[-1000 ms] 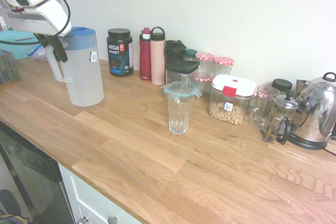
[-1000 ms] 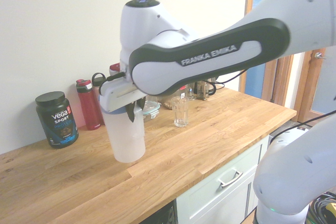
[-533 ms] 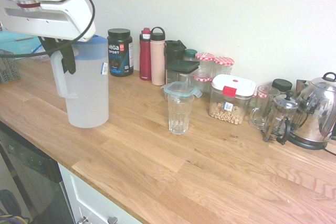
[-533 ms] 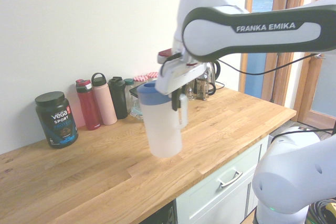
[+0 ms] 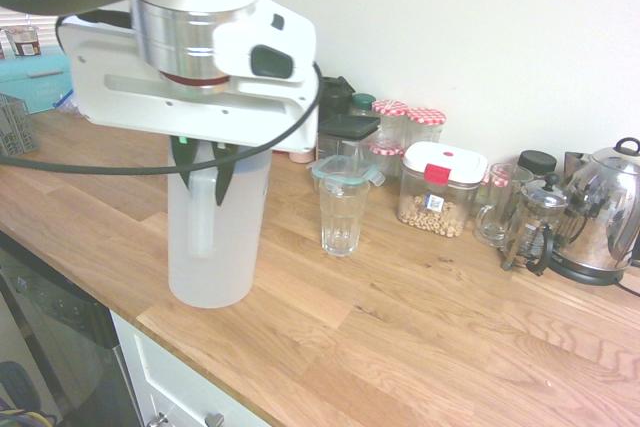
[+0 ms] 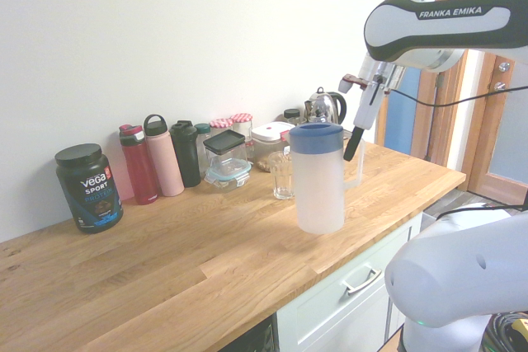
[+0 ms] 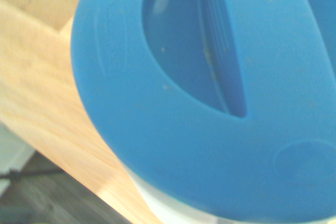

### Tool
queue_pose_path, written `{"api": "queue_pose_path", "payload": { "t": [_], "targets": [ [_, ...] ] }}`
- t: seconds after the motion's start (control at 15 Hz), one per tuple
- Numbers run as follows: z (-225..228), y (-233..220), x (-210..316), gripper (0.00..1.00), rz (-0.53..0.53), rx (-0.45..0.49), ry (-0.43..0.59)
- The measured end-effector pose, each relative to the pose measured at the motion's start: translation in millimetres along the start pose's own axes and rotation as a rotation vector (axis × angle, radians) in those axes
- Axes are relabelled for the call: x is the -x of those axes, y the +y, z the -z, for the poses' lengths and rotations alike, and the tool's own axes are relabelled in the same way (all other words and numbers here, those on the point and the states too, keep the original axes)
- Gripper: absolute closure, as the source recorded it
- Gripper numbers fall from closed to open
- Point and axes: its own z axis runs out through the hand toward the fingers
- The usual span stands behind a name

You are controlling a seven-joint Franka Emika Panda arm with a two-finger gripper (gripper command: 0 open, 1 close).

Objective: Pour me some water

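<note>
Water jug (image 6: 319, 191), upright, my pincer (image 5: 204, 192) closed on its handle (image 5: 202, 222). I should keep it level towards the glass (image 5: 342, 224), then tip slowly.

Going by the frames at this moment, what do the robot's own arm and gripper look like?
The arm is white with rounded links; a dark grey-green band on one link frames a white panel, and the band reads FRANKA EMIKA in white. A silvery metal collar joins it to the gripper, a broad white housing with a dark oval patch, dark tapered jaws and a black cable looping around it.
</note>
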Motion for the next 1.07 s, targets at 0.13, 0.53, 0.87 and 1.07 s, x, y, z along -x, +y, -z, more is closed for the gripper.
{"api": "queue_pose_path", "payload": {
  "t": [0.13,0.53,0.87,1.07],
  "targets": [
    [5.8,21.1,-21.8,1.00,0.086,0.050,0.006],
    [-27.4,35.9,-99.1,1.00,0.230,0.221,0.001],
    [-10.7,50.0,-113.2,1.00,0.258,0.248,-0.001],
    [6.2,37.5,-129.1,1.00,0.305,0.312,-0.024]
  ]
}}
